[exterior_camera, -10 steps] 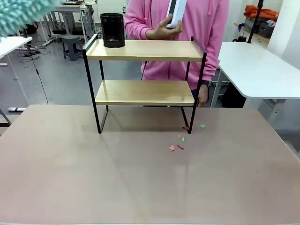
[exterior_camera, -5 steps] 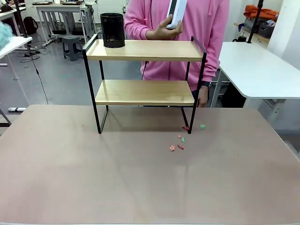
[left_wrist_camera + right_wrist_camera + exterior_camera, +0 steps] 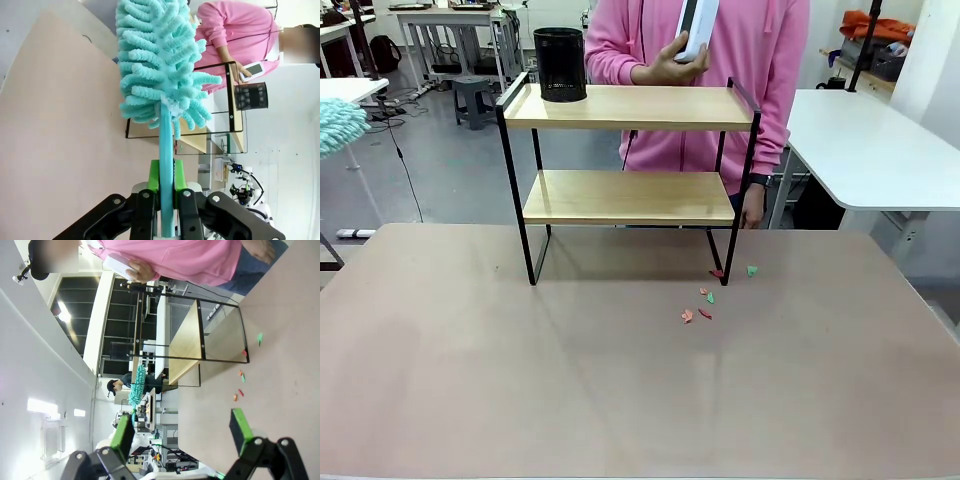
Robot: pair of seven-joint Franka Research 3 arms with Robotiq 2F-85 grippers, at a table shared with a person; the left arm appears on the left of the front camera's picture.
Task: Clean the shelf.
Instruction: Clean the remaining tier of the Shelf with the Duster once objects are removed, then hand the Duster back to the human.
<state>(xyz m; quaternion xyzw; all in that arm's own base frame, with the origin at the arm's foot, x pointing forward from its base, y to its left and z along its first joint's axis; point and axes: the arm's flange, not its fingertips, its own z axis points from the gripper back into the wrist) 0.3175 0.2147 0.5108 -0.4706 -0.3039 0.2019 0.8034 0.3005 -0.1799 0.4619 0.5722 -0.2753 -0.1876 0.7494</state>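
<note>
My left gripper point(image 3: 166, 176) is clamped on the duster point(image 3: 160, 65); the shelf point(image 3: 640, 107) stands at the far middle of the tabletop point(image 3: 620, 400).

In the left wrist view, the green pads are closed tight on the duster's teal handle, and its fluffy head rises above the fingers. In the front view that head pokes in at the left edge, well apart from the shelf. My right gripper point(image 3: 181, 431) hangs with its jaws spread wide and nothing between them. A black mesh pen cup point(image 3: 560, 65) sits on the left end of the shelf's top board, and the lower board is bare. Small red and green paper scraps point(image 3: 703, 300) lie on the tabletop near the shelf's front right leg. Behind the shelf, the person's hand point(image 3: 665, 68) holds a white device point(image 3: 695, 25) above the top board, perhaps a handset; I can't make it out.
</note>
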